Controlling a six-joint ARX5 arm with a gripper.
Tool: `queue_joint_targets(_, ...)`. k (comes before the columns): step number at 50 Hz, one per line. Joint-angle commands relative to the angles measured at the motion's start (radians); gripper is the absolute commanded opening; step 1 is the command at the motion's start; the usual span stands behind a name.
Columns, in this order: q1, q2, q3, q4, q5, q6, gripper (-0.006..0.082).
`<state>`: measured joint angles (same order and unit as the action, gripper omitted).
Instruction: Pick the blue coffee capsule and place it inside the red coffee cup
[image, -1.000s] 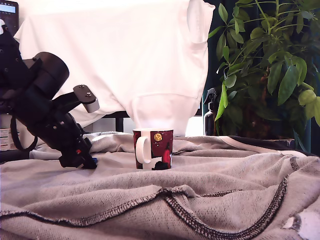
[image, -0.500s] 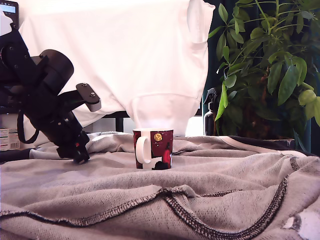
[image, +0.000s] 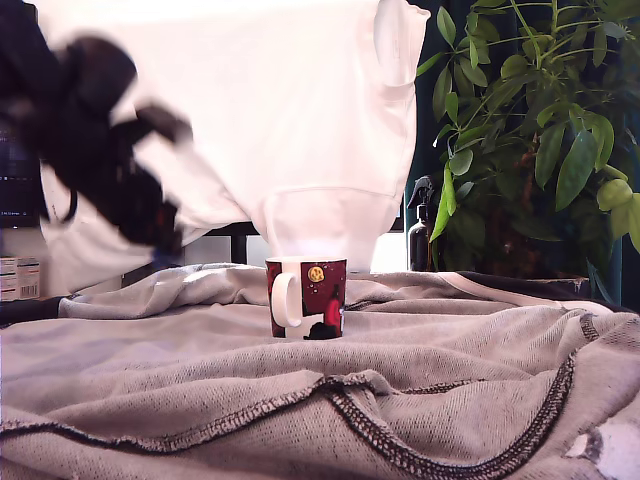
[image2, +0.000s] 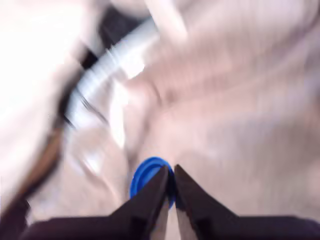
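The red coffee cup (image: 307, 297) stands upright on the grey cloth, white handle toward the exterior view's left. My gripper (image: 165, 245) is blurred by motion, raised above the cloth to the cup's left in the exterior view. In the wrist view the black fingers (image2: 150, 197) are nearly closed on the rim of the blue coffee capsule (image2: 145, 175), which hangs clear of the cloth. My gripper (image2: 170, 175) shows the capsule's round blue rim just behind its tips.
Rumpled grey fabric (image: 400, 380) with dark stitched seams covers the surface. A white garment (image: 270, 120) hangs behind. A leafy plant (image: 540, 130) and a dark spray bottle (image: 421, 235) stand at the exterior view's right. The cloth's pale, rumpled edge crosses the wrist view.
The arm has lifted up off the cloth and is still moving fast, taking the blue capsule with it. The cup has not moved.
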<state>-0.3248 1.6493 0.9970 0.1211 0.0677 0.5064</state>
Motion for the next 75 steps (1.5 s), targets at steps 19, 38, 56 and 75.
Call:
queue_joint_targets(19, -0.004, -0.104, 0.004, -0.042, 0.543, -0.341, -0.0024)
queue_joint_targets(38, -0.046, -0.063, 0.004, -0.023, 0.669, -0.387, -0.0024)
queue_joint_targets(56, -0.065, 0.001, 0.004, 0.076, 0.740, -0.455, -0.0024)
queue_joint_targets(75, -0.065, 0.093, 0.005, 0.160, 0.736, -0.454, -0.0024)
